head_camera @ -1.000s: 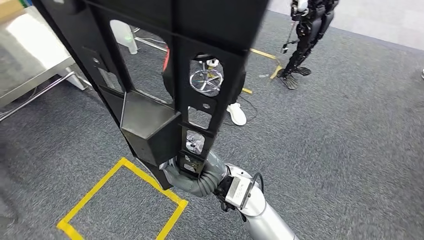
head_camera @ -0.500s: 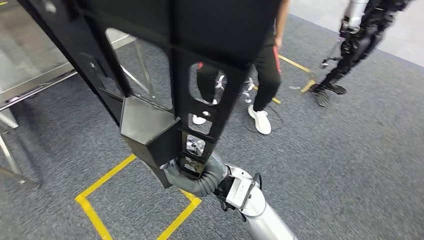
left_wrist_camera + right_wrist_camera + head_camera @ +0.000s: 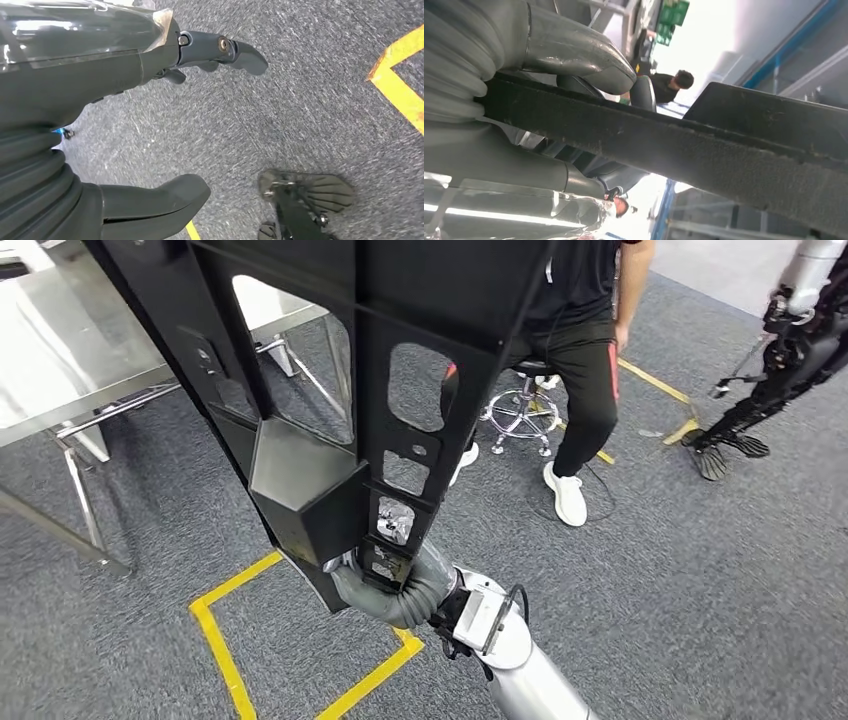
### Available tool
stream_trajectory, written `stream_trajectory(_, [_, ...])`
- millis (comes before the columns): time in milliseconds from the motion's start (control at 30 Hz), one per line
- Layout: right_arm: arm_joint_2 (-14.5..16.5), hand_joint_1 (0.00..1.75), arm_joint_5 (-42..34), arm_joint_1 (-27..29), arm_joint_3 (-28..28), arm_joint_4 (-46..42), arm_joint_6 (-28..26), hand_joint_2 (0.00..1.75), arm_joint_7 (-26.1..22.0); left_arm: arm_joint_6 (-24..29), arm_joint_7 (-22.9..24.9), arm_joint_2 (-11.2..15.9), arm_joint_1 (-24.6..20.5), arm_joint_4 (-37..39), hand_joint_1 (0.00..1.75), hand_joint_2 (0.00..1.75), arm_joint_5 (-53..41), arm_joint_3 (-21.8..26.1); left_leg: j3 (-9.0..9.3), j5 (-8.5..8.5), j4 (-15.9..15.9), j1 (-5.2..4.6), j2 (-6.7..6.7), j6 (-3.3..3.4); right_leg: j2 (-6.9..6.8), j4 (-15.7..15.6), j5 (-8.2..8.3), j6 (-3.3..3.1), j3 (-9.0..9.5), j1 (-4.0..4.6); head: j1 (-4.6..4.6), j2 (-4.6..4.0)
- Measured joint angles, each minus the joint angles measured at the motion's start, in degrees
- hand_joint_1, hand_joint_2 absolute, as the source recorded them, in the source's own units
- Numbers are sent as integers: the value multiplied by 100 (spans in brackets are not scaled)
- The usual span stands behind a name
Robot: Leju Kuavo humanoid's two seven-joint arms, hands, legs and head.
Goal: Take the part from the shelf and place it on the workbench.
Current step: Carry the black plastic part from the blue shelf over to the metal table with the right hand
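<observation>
Carpet below; right hand (image 3: 385, 575) grips part (image 3: 330, 370).

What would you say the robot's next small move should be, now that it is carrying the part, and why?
Probably keep turning toward the workbench before lowering anything. The right hand grips the long black part at its lower end, held up over the carpet, with the steel bench off to the robot's left. A person sits close ahead, so swing slowly.

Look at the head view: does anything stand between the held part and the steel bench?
Nothing visible does. The right hand holds the black part upright; the bench lies beyond it at upper left, over bare carpet. The person sits off to the other side.
</observation>
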Motion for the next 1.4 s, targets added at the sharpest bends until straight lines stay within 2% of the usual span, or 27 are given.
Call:
stream_trajectory(33, [-2, 175, 1, 6, -1, -1, 0, 175, 1, 0, 6, 0, -3, 0, 0, 175, -3, -1, -180, -121, 337, 9, 36, -13, -67, 1, -10, -12, 2, 12, 0, 0])
stream_trajectory(67, [-3, 175, 2, 9, -1, -1, 0, 175, 3, -1, 11, -2, -1, 1, 0, 175, -7, -1, -295, -155, 534, 14, 52, -18, -135, 2, -18, -21, 5, 21, -1, 0])
stream_trajectory(100, [-3, 175, 3, 9, -1, -1, 0, 175, 5, -1, 16, -4, 4, 1, 0, 175, -10, -1, -296, -78, 510, 15, 63, -11, -198, 2, -28, -27, 12, 27, -1, 1])
stream_trajectory(133, [1, 175, 3, 7, -1, -2, 0, 175, 9, 1, 22, -4, 7, 0, 0, 175, -15, 0, -176, 88, 262, 10, 95, 10, -259, 2, -39, -29, 25, 33, -1, 1])
stream_trajectory(200, [10, 175, 2, 2, -1, -8, -1, 175, 21, 6, 39, 1, -4, -1, 0, 175, -32, 1, 239, 433, -520, -32, 304, 77, -368, 3, -73, -9, 63, 65, 0, 2])
stream_trajectory(267, [14, 175, 2, -2, -2, -20, -4, 175, 42, 15, 56, 2, -29, -2, 0, 175, -52, 0, 458, 529, -952, -94, 449, 129, -472, 2, -110, 40, 89, 103, 5, 2])
stream_trajectory(367, [30, 175, 3, -9, -3, -47, -9, 175, 66, 36, 80, -2, -26, -1, 0, 175, -70, -1, 487, 527, -1041, -118, 283, 202, -600, -21, -153, 125, 138, 119, 8, 1])
stream_trajectory(433, [38, 175, 1, -23, -7, -73, -12, 175, 65, 46, 90, -10, -23, -1, 0, 175, -74, 0, 564, 573, -1126, -75, 152, 265, -378, 189, -275, 149, 70, 117, 13, 1])
stream_trajectory(500, [9, 175, 1, -14, -15, -84, -16, 175, 68, 50, 96, -14, -45, -2, 0, 175, -79, 1, 596, 594, -1156, -47, 8, 301, -60, 827, -529, 125, -251, 96, 32, 2])
stream_trajectory(567, [-33, 175, 4, 24, -23, -81, -19, 175, 79, 49, 98, -17, -53, -2, 0, 175, -90, 1, 593, 596, -1152, -43, -162, 310, 35, 1445, -686, 140, -619, 80, 45, 2])
stream_trajectory(600, [-48, 175, 5, 36, -26, -80, -21, 175, 83, 49, 98, -20, -49, -2, 0, 175, -94, 1, 595, 593, -1148, -42, -248, 308, 48, 1496, -639, 181, -692, 69, 44, 2])
stream_trajectory(633, [-55, 175, 5, 41, -28, -80, -24, 175, 83, 48, 98, -22, -44, -2, 0, 175, -98, 2, 599, 590, -1143, -40, -331, 303, 64, 1324, -506, 235, -653, 55, 44, 2])
stream_trajectory(700, [-58, 175, 3, 37, -30, -81, -32, 175, 83, 49, 98, -25, -41, -2, 0, 175, -102, 2, 596, 570, -1113, -39, -488, 271, 243, 564, -143, 333, -363, 10, 46, 2])
stream_trajectory(733, [-60, 175, 3, 37, -30, -83, -36, 175, 83, 50, 98, -25, -42, -2, 0, 175, -104, 3, 581, 552, -1088, -44, -559, 242, 336, 249, -15, 335, -225, -7, 45, 2])
stream_trajectory(800, [-62, 175, 3, 38, -30, -85, -43, 175, 83, 56, 98, -26, -38, -1, 0, 175, -109, 3, 538, 532, -1054, -42, -664, 173, 431, -7, 74, 268, -106, 0, 42, 2])
stream_trajectory(867, [-48, 175, 2, 34, -32, -89, -50, 175, 83, 62, 98, -20, -20, -1, 0, 175, -112, 3, 513, 527, -1051, -14, -723, 108, 324, -18, 89, 181, -83, -1, 42, 2])
stream_trajectory(900, [-33, 175, 1, 29, -34, -91, -51, 175, 84, 63, 98, -21, -11, 1, 0, 175, -114, 3, 492, 495, -1004, -14, -639, 75, 271, -30, 93, 147, -66, -14, 36, 2])
stream_trajectory(933, [-18, 175, 0, 25, -36, -94, -52, 175, 85, 65, 98, -21, -9, 1, 0, 175, -116, 2, 430, 413, -871, -16, -493, 43, 209, -44, 91, 103, -46, -35, 25, 2])
stream_trajectory(1000, [-5, 175, -1, 25, -39, -99, -54, 175, 93, 66, 98, -28, -25, 3, 0, 175, -132, 1, 132, 110, -270, -10, -126, -17, 72, -51, 69, 37, -15, -32, 5, 2])
stream_trajectory(1067, [-10, 175, -1, 37, -43, -101, -57, 175, 110, 73, 95, -29, -38, 3, 0, 175, -153, -1, -230, -126, 381, 31, 18, -67, -82, -50, 47, 3, -2, -16, 3, 2])
stream_trajectory(1100, [-11, 175, -1, 42, -44, -101, -58, 175, 119, 82, 91, -30, -35, 3, 0, 175, -161, -1, -307, -115, 492, 50, 45, -86, -154, -49, 36, 0, 1, -15, 2, 2])
stream_trajectory(1133, [-11, 175, -1, 45, -44, -101, -59, 175, 120, 91, 84, -28, -30, 2, 0, 175, -164, 1, -264, 0, 377, 68, 74, -99, -218, -49, 25, 6, 9, -18, 2, 2])
stream_trajectory(1167, [-9, 175, -1, 43, -44, -101, -59, 175, 121, 99, 73, -24, -27, 2, 0, 175, -166, 2, -112, 182, 71, 83, 128, -105, -280, -48, 11, 22, 23, -23, 1, 2])
stream_trajectory(1233, [-8, 175, -4, 37, -45, -101, -59, 175, 122, 107, 54, -21, -37, 0, 0, 175, -167, 6, 281, 481, -651, 84, 347, -90, -383, -46, -31, 84, 47, -2, 4, 2])
stream_trajectory(1300, [-8, 175, 1, 23, -43, -101, -59, 175, 125, 113, 41, -25, -50, -1, 0, 175, -169, 8, 462, 538, -972, 47, 457, -31, -457, -51, -71, 158, 82, 40, 38, 2])
stream_trajectory(1367, [-1, 175, 33, 1, -37, -102, -81, 175, 115, 128, 35, -27, -45, -1, 0, 175, -178, 9, 471, 526, -997, 11, 366, 60, -515, -68, -94, 233, 135, 44, 68, 2])
stream_trajectory(1400, [1, 175, 53, -9, -34, -103, -99, 175, 106, 142, 32, -33, -38, 0, 0, 175, -185, 10, 485, 535, -1016, 7, 329, 104, -473, -41, -120, 263, 141, 35, 70, 2])
